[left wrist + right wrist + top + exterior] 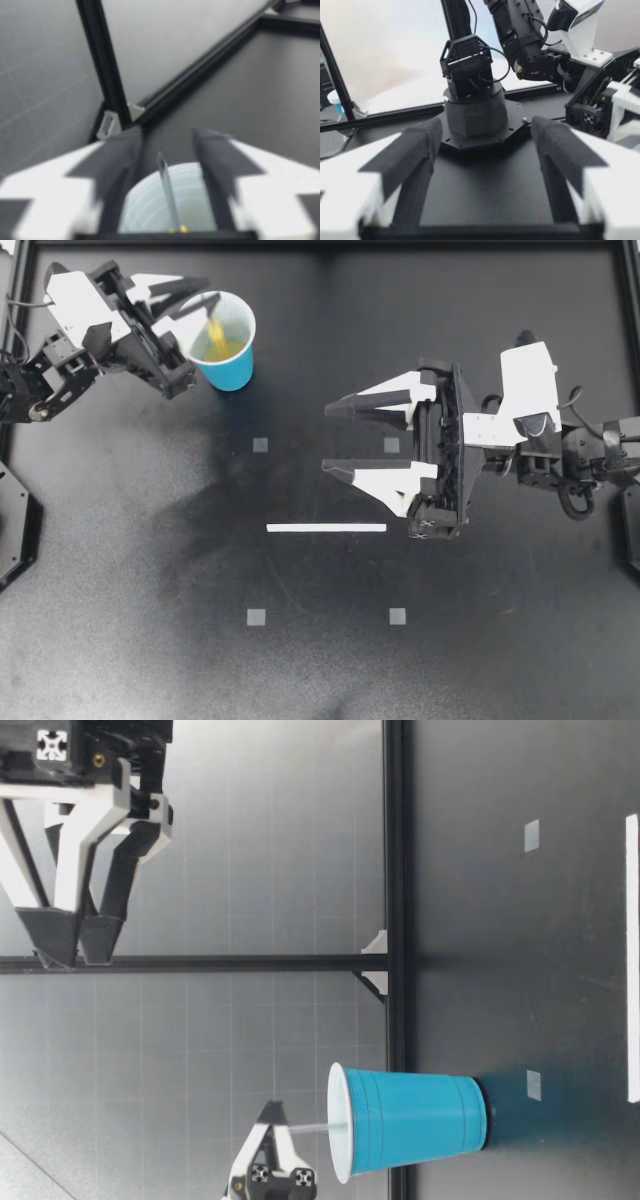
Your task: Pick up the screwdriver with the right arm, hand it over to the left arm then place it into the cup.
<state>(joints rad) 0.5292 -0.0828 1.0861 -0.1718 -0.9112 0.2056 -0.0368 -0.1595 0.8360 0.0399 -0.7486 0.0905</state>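
left hand (195, 300) spread above blue cup (233, 368) | screwdriver (213, 330) stood in the cup, shaft free within that hand's gap | right hand (327, 438) spread over mid bench (130, 560)

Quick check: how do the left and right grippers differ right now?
My left gripper hangs over the blue cup; my right gripper is over mid-table. The screwdriver shaft stands untouched between the left gripper's fingers; the right gripper's have nothing between them. Both are open.
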